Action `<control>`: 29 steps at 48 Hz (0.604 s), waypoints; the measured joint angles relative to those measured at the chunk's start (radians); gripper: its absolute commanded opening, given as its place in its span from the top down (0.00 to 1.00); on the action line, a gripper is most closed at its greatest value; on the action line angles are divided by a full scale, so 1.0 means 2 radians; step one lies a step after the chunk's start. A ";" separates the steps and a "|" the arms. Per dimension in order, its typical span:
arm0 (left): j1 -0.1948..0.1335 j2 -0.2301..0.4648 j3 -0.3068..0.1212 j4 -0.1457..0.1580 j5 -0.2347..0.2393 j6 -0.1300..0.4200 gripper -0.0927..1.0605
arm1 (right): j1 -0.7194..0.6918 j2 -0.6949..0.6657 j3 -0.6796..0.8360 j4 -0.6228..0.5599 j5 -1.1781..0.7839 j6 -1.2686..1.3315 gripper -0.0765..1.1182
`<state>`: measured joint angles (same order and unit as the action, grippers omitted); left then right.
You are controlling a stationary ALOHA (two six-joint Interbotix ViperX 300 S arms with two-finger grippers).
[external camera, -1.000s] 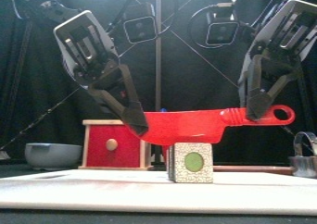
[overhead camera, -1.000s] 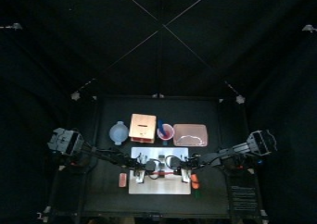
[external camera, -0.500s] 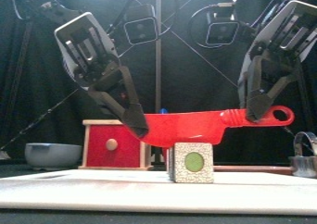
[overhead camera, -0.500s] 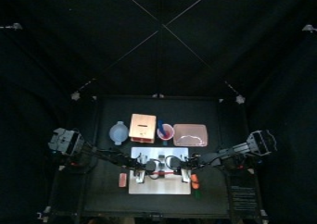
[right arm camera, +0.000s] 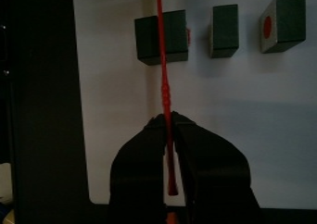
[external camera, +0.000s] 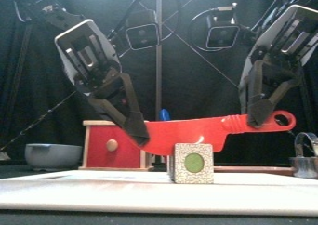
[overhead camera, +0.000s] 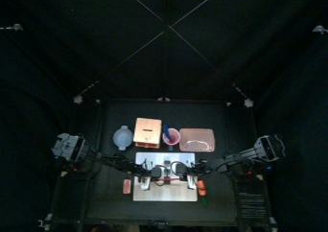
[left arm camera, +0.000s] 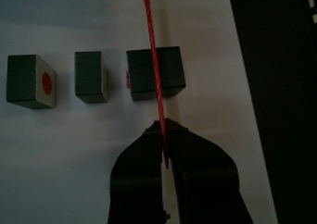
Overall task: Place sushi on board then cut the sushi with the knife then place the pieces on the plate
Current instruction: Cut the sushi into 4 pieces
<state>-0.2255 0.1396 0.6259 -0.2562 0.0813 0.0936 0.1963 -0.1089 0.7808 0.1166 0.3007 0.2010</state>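
Noted red knife [external camera: 205, 128] carried at both ends over the white cutting board [external camera: 74, 193]: left gripper [external camera: 145, 136] clamped on the blade end, right gripper [external camera: 258, 121] clamped on the handle.

Saw from the front only one face of the sushi roll [external camera: 192, 164], straight below the blade and between the two grippers. Could not tell whether blade and roll touch.

Counted three separate dark green blocks in the wrist views. Saw the knife there edge-on as a thin line crossing the near block [left arm camera: 156, 73], just ahead of the gripper tips.

Found from the top a row behind both grippers at the back of the counter [overhead camera: 224, 150]: blue-grey bowl [overhead camera: 122, 136], wooden box [overhead camera: 146, 132], red cup [overhead camera: 174, 135] with something blue in it, pink tray [overhead camera: 199, 140]. Could not read the bowl's contents.
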 measured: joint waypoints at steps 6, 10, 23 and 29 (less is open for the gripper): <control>0.000 0.005 0.000 -0.005 0.000 0.000 0.63 | 0.001 0.012 0.000 0.008 -0.005 -0.001 0.61; -0.001 0.012 -0.001 -0.009 0.000 0.001 0.63 | 0.002 0.024 -0.001 0.011 -0.009 -0.002 0.61; -0.003 0.018 -0.001 -0.021 0.001 0.002 0.63 | 0.014 0.041 -0.008 0.021 -0.014 -0.002 0.61; -0.012 0.018 -0.002 -0.026 0.001 0.001 0.63 | 0.022 0.041 -0.011 0.032 -0.013 -0.001 0.61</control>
<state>-0.2485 0.1749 0.6228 -0.3083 0.0828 0.0951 0.2408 -0.0261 0.7593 0.1810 0.2746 0.1994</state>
